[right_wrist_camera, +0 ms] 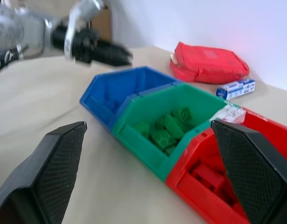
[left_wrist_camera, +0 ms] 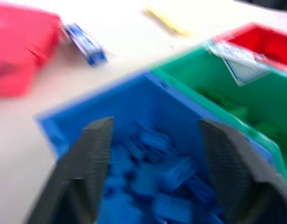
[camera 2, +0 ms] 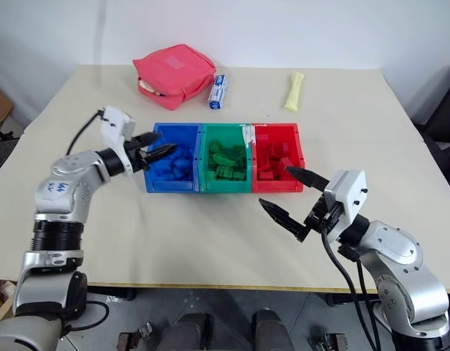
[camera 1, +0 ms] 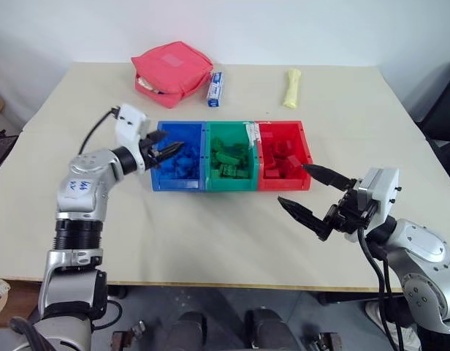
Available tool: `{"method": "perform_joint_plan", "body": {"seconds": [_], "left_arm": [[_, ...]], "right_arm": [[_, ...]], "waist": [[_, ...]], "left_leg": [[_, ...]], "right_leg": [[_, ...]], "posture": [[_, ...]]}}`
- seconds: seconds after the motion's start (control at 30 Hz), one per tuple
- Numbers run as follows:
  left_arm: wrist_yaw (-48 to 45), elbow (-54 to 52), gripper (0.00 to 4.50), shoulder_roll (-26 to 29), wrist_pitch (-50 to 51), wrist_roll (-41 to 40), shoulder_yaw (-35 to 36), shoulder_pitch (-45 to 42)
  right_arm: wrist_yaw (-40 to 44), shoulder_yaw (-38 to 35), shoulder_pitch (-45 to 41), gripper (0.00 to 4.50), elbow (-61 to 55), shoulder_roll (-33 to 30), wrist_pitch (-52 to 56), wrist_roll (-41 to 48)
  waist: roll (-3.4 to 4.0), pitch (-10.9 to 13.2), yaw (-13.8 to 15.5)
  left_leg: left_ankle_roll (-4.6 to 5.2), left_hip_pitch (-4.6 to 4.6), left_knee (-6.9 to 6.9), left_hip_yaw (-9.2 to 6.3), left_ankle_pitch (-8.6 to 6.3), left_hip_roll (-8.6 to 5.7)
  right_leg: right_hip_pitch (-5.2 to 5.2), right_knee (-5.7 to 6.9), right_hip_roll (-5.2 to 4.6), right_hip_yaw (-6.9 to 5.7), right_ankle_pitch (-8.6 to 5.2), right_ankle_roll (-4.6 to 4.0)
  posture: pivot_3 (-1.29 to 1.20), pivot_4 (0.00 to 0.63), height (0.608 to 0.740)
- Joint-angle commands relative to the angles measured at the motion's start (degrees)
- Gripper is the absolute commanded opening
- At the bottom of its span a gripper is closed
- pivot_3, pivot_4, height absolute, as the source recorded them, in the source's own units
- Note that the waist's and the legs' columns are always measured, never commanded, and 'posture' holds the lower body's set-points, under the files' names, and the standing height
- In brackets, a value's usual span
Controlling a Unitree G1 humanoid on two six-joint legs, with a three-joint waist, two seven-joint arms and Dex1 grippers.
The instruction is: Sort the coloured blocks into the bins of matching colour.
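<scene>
On the pale beige table (camera 1: 210,241), three joined plastic bins (camera 1: 231,189), blue, green, red, already hold the matching studded blocks (camera 1: 229,161). My left gripper (camera 1: 169,151) hangs spread and empty over the blue bin; right gripper (camera 1: 313,196) wide, empty, near red

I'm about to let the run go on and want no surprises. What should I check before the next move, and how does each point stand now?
1. left gripper empty: ok, the fingers stand apart over the blue bin with nothing between them.
2. right gripper empty and open: ok, it hangs in front of the red bin.
3. Colours matched: ok, blue blocks in blue, green blocks in the green bin, red blocks in red.
4. Loose blocks left on the table: ok, none seen.
5. Pink pouch, small blue box and yellow tube out of the way: ok, behind the bins.
</scene>
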Motion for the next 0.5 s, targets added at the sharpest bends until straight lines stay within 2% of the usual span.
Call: {"method": "perform_joint_plan", "body": {"seconds": [0.03, 0.1, 0.2, 0.27, 0.37, 0.5], "left_arm": [[-8.50, -0.86, 3.32, 5.51, -4.67, -2.68, 2.93, 3.93], [-13.33, -0.18, 3.32, 8.79, -7.13, -4.15, 4.89, 7.81], [-21.40, 0.35, 3.32, 15.01, -16.27, -2.66, 6.49, 17.85], [-23.79, 0.20, 3.32, 17.44, -19.38, -2.77, 8.29, 23.37], [-23.51, 0.63, 3.32, 18.99, -25.93, -1.93, 11.16, 29.23], [-22.08, -3.91, 3.32, 18.03, -24.74, -4.41, 13.82, 34.12]], "right_arm": [[4.04, -1.04, 0.66, 4.50, 0.72, -2.29, -1.47, 0.33], [6.86, -1.04, 1.09, 4.50, 2.18, -3.81, -2.17, -0.16], [11.59, -1.02, 2.11, 4.50, 4.53, -6.67, -4.12, -1.67], [14.00, -1.21, 2.63, 4.50, 5.86, -8.03, -5.27, -2.34], [16.01, -1.97, 2.74, 4.50, 7.68, -9.08, -5.97, -2.26], [17.34, -2.48, 1.83, 4.50, 10.53, -9.68, -7.04, -2.76]], "waist": [[0.01, -0.01, -0.06], [0.01, 0.00, -0.20], [0.01, 0.00, -0.08], [0.01, 0.00, 0.05], [0.01, 0.00, 0.51], [0.01, 0.00, 1.32]], "left_leg": [[0.00, 0.04, -0.06, 0.02, 0.00, 0.00], [-0.02, 0.06, -0.11, 0.03, 0.01, 0.01], [-0.03, 0.05, -0.17, 0.02, 0.02, 0.04], [-0.03, 0.06, -0.27, 0.03, 0.02, 0.04], [0.02, 0.07, -0.38, 0.01, 0.00, 0.05], [0.30, 0.06, -0.38, -0.05, -0.16, 0.03]], "right_leg": [[0.00, -0.01, 0.00, 0.01, 0.00, 0.00], [0.00, -0.05, -0.01, 0.03, 0.00, -0.01], [0.01, -0.18, -0.03, 0.02, -0.01, -0.02], [0.05, -0.35, -0.07, 0.03, -0.01, -0.02], [0.11, -0.54, -0.11, 0.00, 0.00, -0.02], [0.17, -0.59, -0.17, -0.03, 0.00, -0.02]], "posture": [[0.00, 0.150, 0.740], [0.00, 0.150, 0.740], [0.00, 0.150, 0.740], [0.00, 0.150, 0.740], [0.00, 0.150, 0.740], [0.00, 0.150, 0.740]]}}
